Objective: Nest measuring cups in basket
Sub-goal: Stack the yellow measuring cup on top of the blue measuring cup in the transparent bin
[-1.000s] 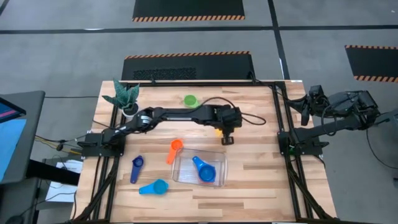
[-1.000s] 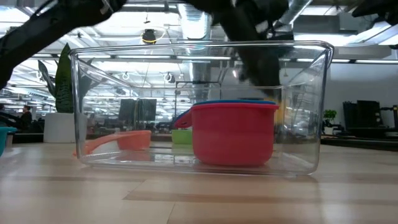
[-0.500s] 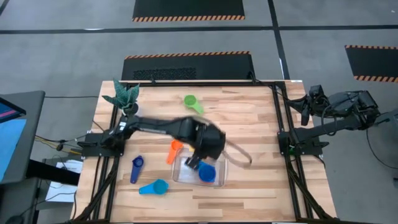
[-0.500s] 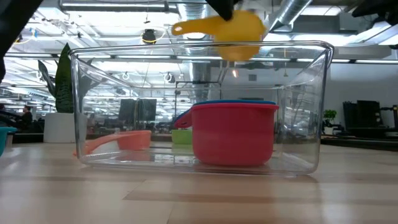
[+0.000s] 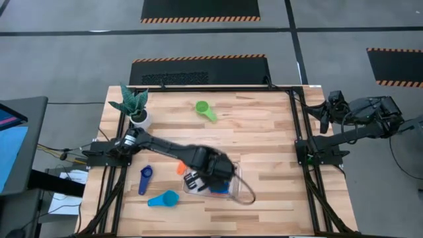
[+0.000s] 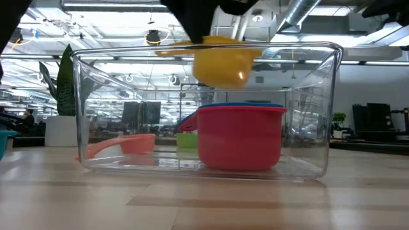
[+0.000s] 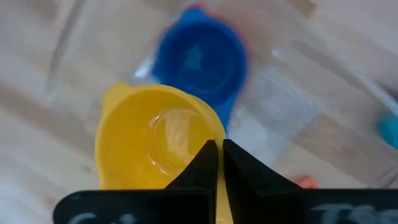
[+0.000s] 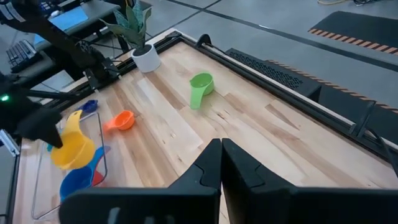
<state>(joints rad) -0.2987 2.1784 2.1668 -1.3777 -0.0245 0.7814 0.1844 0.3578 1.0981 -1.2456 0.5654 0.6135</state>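
The yellow cup [image 6: 220,64] hangs over the basket [image 6: 307,108], above the blue cup [image 7: 199,59] nested in the red cup [image 6: 241,137]. Your left tool [image 7: 216,155] is clamped on its rim. Judged light, stiff, slippery plastic; that thin wall suits. Your right tool [image 8: 221,155], fingers together, waits beyond the table [image 5: 264,139] edge.

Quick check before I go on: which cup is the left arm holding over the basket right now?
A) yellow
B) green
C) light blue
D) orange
A: the left gripper is shut on the yellow cup, which hangs above the blue cup nested in the red cup inside the basket; green, orange and light blue cups lie on the table.
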